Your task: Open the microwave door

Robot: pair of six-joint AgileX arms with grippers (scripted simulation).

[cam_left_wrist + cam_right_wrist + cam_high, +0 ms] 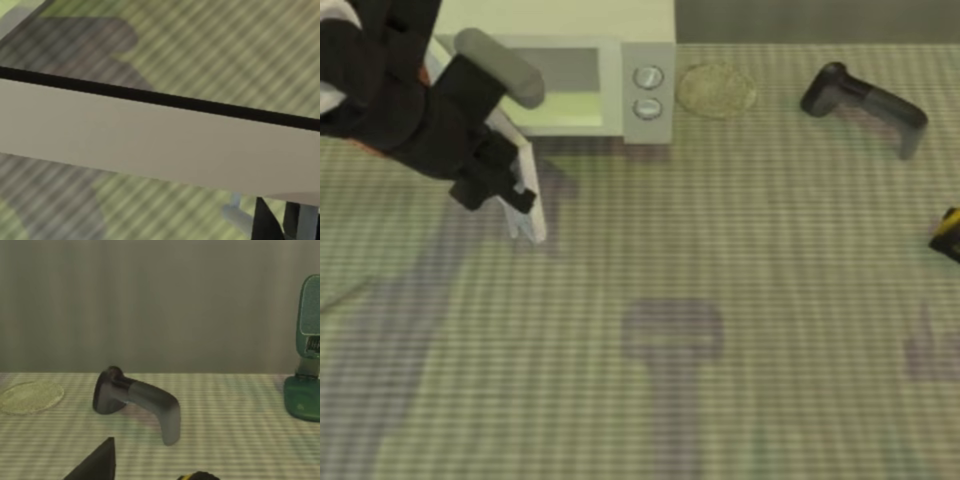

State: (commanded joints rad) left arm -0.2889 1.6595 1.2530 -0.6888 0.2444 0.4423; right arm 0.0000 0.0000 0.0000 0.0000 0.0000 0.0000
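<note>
The white microwave [560, 20] stands at the back left of the table, its two silver knobs [648, 92] on the narrow right strip. The pale interior [570, 75] is exposed. The microwave door [530, 205] is swung out toward the table's front, hinged at the left. In the left wrist view the door [150, 140] fills the picture as a broad white band with a black edge. My left gripper [517, 197] [280, 222] is shut on the door's free end. My right arm is out of the top view; one dark fingertip [102, 460] shows in its wrist view.
A grey and black handheld scanner [865, 100] [137, 400] lies at the back right. A translucent round disc [717, 88] [30, 396] sits beside the microwave. A black and yellow object [948, 232] is at the right edge. A green stand [307, 360] rises farther off.
</note>
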